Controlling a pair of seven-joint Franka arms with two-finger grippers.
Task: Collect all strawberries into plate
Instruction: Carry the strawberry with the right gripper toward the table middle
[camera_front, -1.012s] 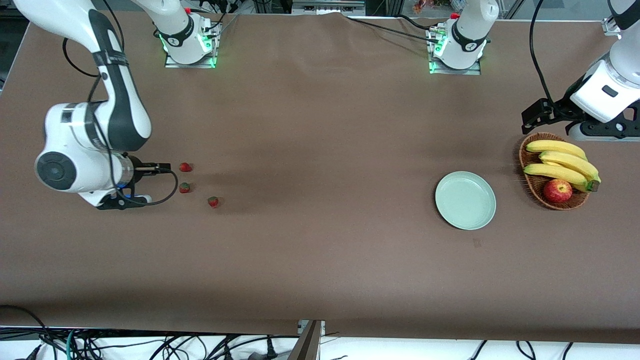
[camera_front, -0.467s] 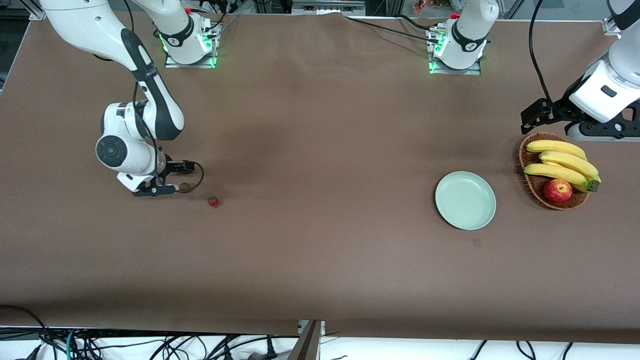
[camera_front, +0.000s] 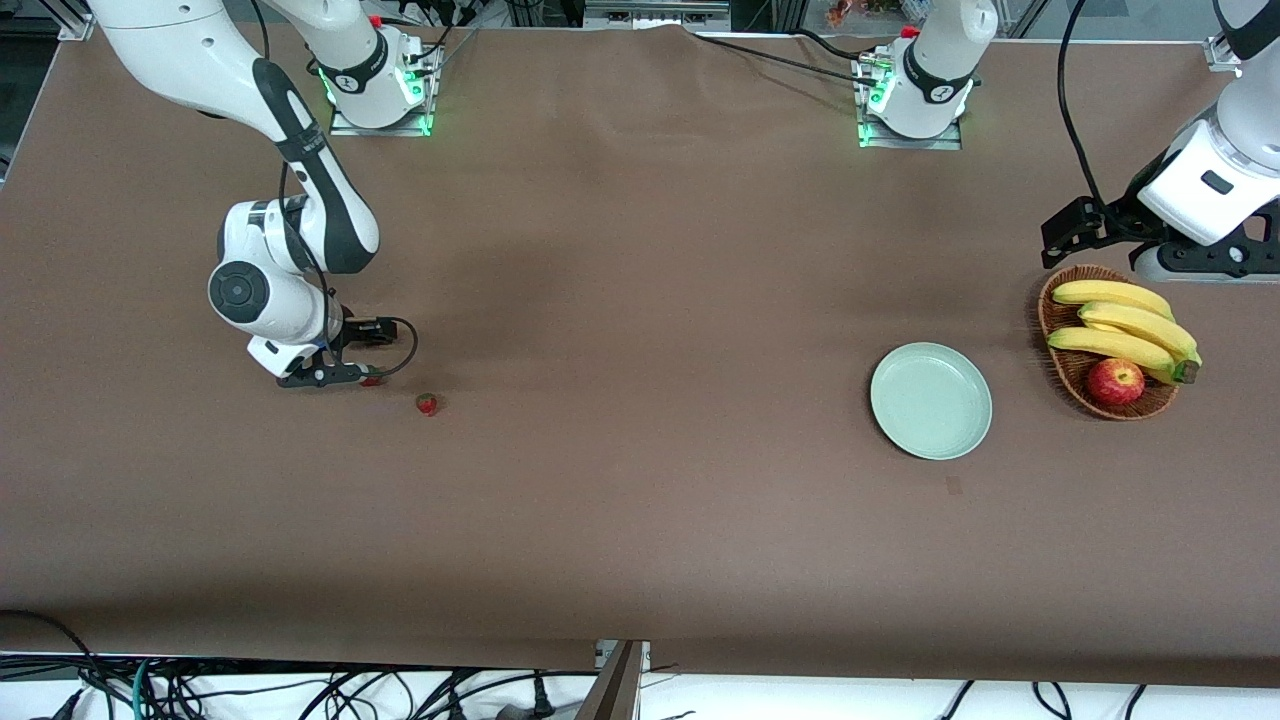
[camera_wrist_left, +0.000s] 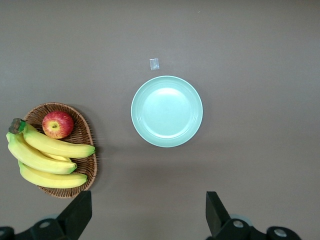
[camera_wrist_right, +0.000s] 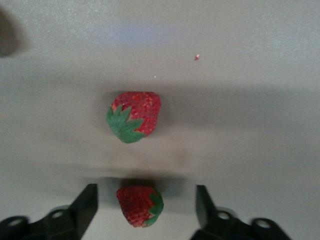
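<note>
Three strawberries lie toward the right arm's end of the table. One strawberry (camera_front: 427, 403) lies apart, nearest the front camera. A second (camera_front: 373, 380) peeks out at the edge of my right gripper (camera_front: 350, 356), and the third is hidden under it. In the right wrist view the right gripper (camera_wrist_right: 145, 202) is open and low, with one strawberry (camera_wrist_right: 140, 205) between its fingers, apart from both. Another strawberry (camera_wrist_right: 135, 116) lies just ahead. The pale green plate (camera_front: 931, 400) is empty and also shows in the left wrist view (camera_wrist_left: 167, 111). My left gripper (camera_front: 1075, 235) waits open (camera_wrist_left: 147, 212) above the table beside the basket.
A wicker basket (camera_front: 1062, 375) with bananas (camera_front: 1120, 322) and a red apple (camera_front: 1115, 381) stands beside the plate toward the left arm's end; it also shows in the left wrist view (camera_wrist_left: 82, 131). A small pale mark (camera_front: 953, 486) lies on the brown cloth near the plate.
My right arm has swung in from the table's end and come down over the two strawberries nearest it, now covering one. The left arm has not moved.
</note>
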